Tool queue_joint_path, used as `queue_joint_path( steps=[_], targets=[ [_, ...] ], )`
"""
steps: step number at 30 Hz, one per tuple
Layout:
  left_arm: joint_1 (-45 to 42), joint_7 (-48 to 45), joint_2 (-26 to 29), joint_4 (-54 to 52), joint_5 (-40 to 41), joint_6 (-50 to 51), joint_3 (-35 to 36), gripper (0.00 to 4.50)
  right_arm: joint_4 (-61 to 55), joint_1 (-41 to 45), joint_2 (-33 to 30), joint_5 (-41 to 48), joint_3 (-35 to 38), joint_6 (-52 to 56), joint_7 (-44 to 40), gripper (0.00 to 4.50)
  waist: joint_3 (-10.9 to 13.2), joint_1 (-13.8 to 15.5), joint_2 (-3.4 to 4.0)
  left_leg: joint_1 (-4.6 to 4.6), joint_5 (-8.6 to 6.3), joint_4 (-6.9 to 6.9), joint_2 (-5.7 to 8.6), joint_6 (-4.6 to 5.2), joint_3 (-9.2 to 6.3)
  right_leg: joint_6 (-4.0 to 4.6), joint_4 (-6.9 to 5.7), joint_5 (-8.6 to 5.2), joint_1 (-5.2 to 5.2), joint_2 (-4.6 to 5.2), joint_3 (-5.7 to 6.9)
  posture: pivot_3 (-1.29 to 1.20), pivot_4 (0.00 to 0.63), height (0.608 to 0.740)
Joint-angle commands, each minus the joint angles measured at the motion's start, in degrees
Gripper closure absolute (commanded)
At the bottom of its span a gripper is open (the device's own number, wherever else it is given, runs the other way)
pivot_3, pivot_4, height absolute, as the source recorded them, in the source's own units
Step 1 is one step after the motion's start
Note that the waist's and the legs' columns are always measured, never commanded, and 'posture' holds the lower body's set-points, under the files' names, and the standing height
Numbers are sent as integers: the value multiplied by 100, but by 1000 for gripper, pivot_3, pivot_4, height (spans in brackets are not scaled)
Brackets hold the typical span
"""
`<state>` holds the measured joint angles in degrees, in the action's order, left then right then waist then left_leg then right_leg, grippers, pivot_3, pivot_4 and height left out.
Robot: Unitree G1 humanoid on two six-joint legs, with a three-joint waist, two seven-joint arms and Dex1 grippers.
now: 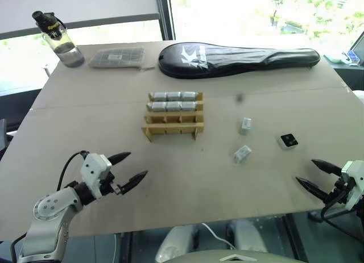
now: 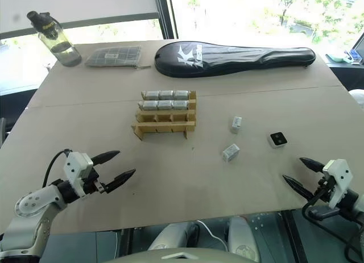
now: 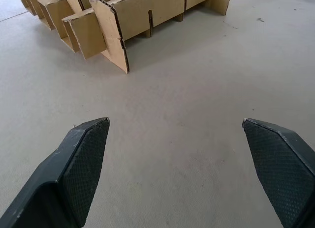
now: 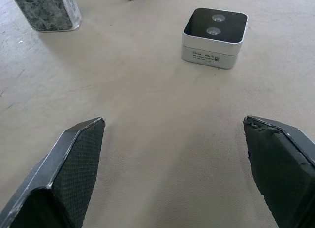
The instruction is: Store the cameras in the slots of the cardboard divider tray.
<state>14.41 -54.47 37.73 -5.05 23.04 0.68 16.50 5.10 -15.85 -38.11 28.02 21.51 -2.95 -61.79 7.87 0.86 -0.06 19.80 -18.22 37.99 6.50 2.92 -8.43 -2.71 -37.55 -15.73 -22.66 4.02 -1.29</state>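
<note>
cameras in tray: six, filling the two far rows of the cardboard divider tray [image 1: 173,116], ahead of left gripper [image 1: 132,167]
loose cameras: three [image 1: 243,154], ahead of right gripper [image 1: 311,173]
grippers: both spread wide, empty

Office-like test room: plain worktable [image 1: 85,138] beside big windows [image 1: 256,13].

six cameras [image 1: 174,101] in tray [image 1: 173,127], three [image 1: 245,124] right
</note>
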Motion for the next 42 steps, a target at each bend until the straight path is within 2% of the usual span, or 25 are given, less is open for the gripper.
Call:
queue_joint_path(
  steps=[1, 19, 22, 28, 35, 42],
  targets=[
    [6, 79, -30, -238, 111, 13, 119, 15, 93, 88, -84, 6, 144, -259, -134, 0, 0, 0, 0, 0, 0, 0, 0, 0, 0, 0, 0, 0, 0, 0, 0, 0, 150, 740],
    [261, 322, -86, -1083, 419, 621, 160, 15, 185, 294, 47, -67, 52, -369, -42, 0, 1, 0, 0, 0, 0, -3, 0, 0, 0, 0, 0, 0, 0, 0, 0, 0, 150, 740],
    [132, -110, 78, -1302, 921, 848, 154, 15, 41, 451, 229, -137, 27, -276, 405, 0, 1, 0, 0, 0, 0, -3, 0, 0, 0, 0, 1, 0, -1, 0, 0, 0, 150, 740],
    [-620, -928, 649, -1949, 2096, 1577, 90, 15, -866, 555, 727, -242, -237, 631, 1645, 0, 2, 13, 5, 1, 1, 0, 0, -2, -2, 1, -9, 0, -4, 1, 3, 0, 150, 740],
    [-1535, -1444, 1107, -2102, 2416, 1956, -128, 15, -1704, 636, 1245, -477, -610, 1743, 2990, 0, 4, -24, 8, 2, 1, -1, 0, -2, 1, 1, -5, 0, -7, -4, -2, 0, 150, 740],
    [-1816, -1683, 1050, -2047, 2399, 1953, -221, 15, -1569, 1021, 1536, -860, -821, 1768, 3534, 0, 4, -22, 8, 0, 2, -1, 0, -3, 3, 1, -8, 0, -9, -6, -4, 0, 150, 740]
  ],
)
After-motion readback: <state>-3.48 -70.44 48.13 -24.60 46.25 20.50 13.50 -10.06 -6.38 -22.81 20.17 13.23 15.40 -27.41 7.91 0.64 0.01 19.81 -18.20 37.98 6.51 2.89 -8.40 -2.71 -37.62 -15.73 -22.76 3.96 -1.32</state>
